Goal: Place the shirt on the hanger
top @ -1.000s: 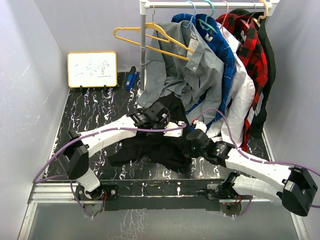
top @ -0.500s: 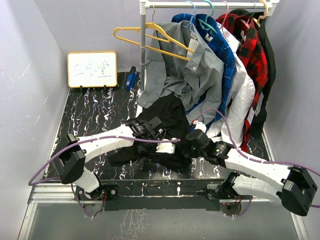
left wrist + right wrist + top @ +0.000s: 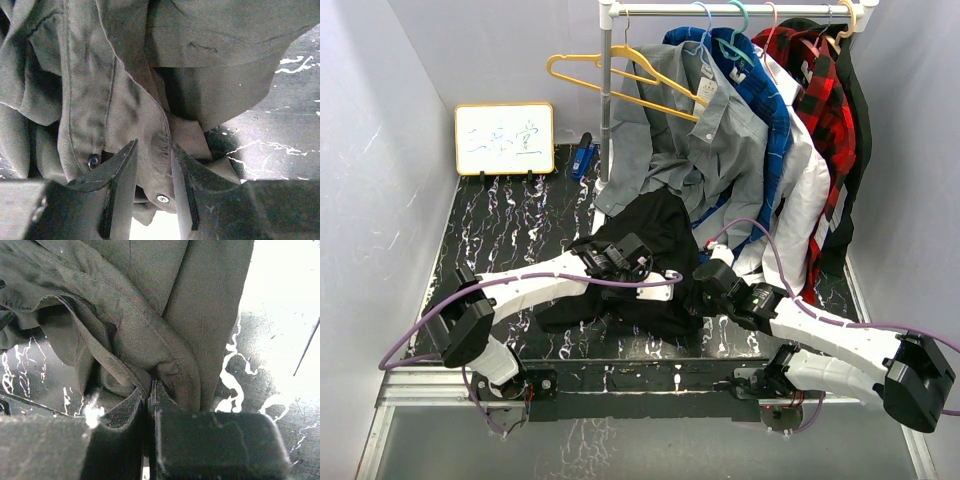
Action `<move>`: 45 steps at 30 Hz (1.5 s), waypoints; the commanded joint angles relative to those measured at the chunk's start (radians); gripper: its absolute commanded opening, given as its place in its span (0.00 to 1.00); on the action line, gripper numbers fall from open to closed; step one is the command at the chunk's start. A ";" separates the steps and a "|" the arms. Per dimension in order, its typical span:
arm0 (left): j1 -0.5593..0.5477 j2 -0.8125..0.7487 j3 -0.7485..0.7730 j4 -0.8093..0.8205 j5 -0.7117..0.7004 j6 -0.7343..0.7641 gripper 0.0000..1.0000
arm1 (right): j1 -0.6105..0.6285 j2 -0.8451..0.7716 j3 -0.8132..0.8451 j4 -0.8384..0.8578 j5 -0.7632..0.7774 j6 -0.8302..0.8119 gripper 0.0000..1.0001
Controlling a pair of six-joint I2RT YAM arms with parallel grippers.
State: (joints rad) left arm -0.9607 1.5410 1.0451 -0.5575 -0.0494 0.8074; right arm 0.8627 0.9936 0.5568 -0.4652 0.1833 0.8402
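Black shirt [image 3: 660,220], heaped mid-frame on table [image 3: 510,225]; buttoned fold at part-open left claw [image 3: 152,150], another fold pinched in closed right claw [image 3: 149,386]. Yellow hanger [image 3: 575,59], upper centre, hooked on rail [image 3: 720,10], apart from shirt.

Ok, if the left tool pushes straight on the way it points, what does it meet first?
The black shirt: a buttoned fold sits between the fingers of the left tool, with more bunched fabric just beyond. How deep that pile runs before the table is unclear.
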 commanded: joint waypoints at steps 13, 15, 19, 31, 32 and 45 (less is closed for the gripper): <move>-0.001 0.029 0.008 -0.040 0.051 -0.009 0.30 | -0.004 -0.018 -0.017 0.050 0.006 0.004 0.00; -0.001 0.034 0.005 -0.031 0.048 -0.013 0.30 | -0.004 -0.016 -0.018 0.052 0.007 0.004 0.00; -0.002 0.040 -0.026 0.044 -0.006 -0.007 0.21 | -0.004 -0.015 -0.019 0.056 0.005 0.004 0.00; -0.001 0.037 0.003 0.091 -0.056 0.016 0.00 | -0.004 -0.024 -0.024 0.056 0.006 0.006 0.00; -0.001 0.032 0.016 0.079 -0.060 0.021 0.00 | -0.004 -0.025 -0.025 0.054 0.006 0.005 0.00; 0.012 0.064 0.165 0.056 -0.141 0.200 0.00 | -0.004 -0.007 -0.018 0.063 0.000 0.000 0.00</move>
State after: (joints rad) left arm -0.9592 1.5951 1.1782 -0.5049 -0.1543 0.9253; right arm 0.8627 0.9939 0.5381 -0.4587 0.1825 0.8402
